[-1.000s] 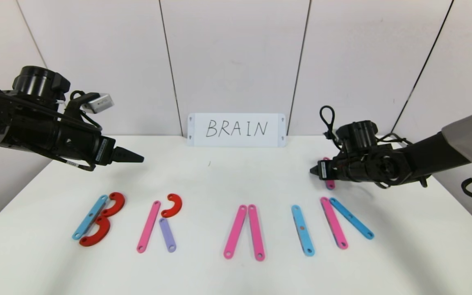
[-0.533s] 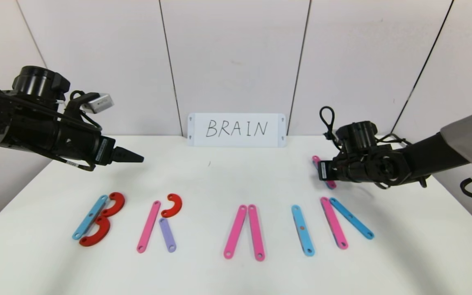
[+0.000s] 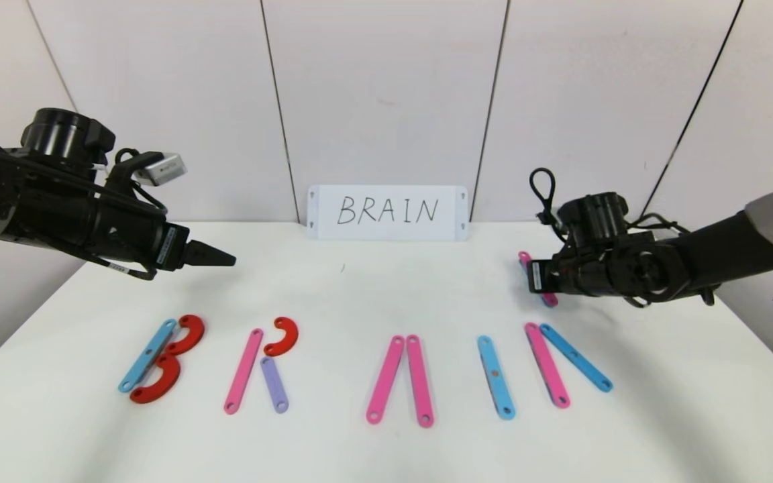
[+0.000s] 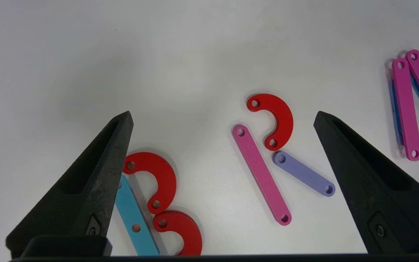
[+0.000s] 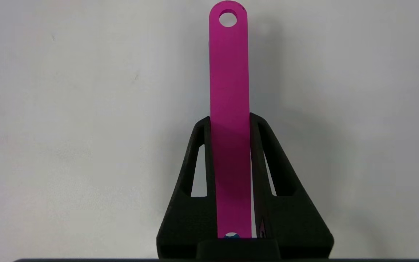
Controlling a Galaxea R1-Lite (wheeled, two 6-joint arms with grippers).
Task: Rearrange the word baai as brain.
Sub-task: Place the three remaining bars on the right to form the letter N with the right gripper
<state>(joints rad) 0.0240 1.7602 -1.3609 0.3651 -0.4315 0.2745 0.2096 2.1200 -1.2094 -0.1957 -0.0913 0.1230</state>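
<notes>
Pink, flat and pierced with a small hole at each end, the straight plastic strip you are carrying sits pinched between the two black fingers of your right gripper, which is clamped on its long edges. One end juts out well past the fingertips; the other reaches back into the gripper's base. From the head camera you see that gripper hanging above the white table, with the strip's two ends peeking out on either side of the fingers.

Just below and in front of that gripper, nearer to you, lie a second pink strip and a blue strip, touching at their far ends and spreading apart toward you. Further toward your left arm come a single light-blue strip, then a pair of pink strips meeting at the top, then a pink strip with a red C-shaped curve and a short purple strip forming an R, and last a light-blue strip with two red curves forming a B.

Your left gripper hovers above the table behind the B and R, well away from the right one, its fingers spread wide with nothing between them.

Against the wall beyond both grippers stands a white card with BRAIN handwritten in black.
</notes>
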